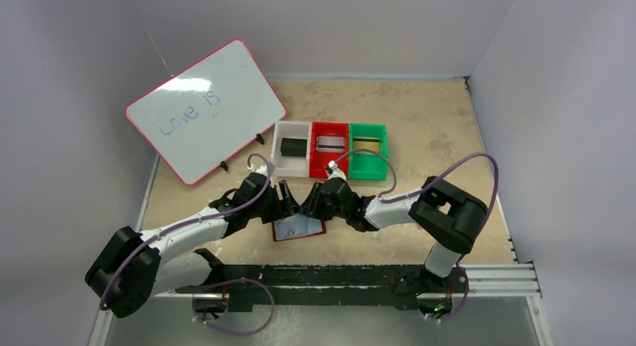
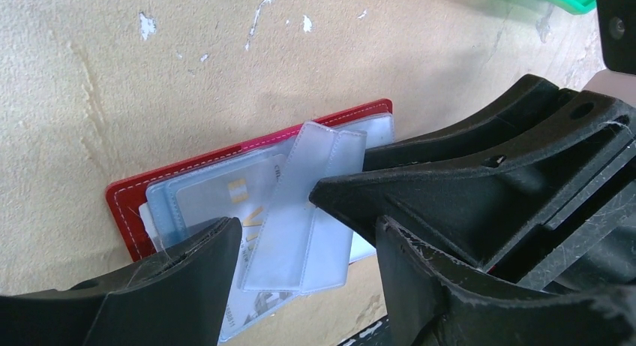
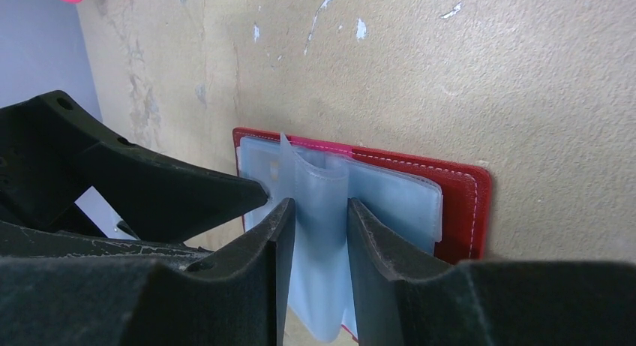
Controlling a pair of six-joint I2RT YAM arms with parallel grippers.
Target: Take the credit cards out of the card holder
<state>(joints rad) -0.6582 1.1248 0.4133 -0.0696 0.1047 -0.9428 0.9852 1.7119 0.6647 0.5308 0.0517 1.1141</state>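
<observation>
The dark red card holder point(image 1: 300, 230) lies open on the table, between both grippers. In the left wrist view its pale blue sleeves point(image 2: 315, 211) fan out, and a silver-grey credit card point(image 2: 232, 188) with a gold chip sits inside one. My left gripper point(image 2: 307, 233) is open, its fingers on either side of the sleeves. My right gripper point(image 3: 316, 211) has its jaws narrowly apart, with an upright sleeve point(image 3: 319, 188) in the gap; I cannot tell whether they touch it. The holder's red cover point(image 3: 457, 203) shows behind.
Three small bins stand behind the holder: white point(image 1: 279, 147) with a black card, red point(image 1: 316, 147) with a silver card, green point(image 1: 387, 147) with a gold card. A pink-framed whiteboard point(image 1: 206, 109) leans at the back left.
</observation>
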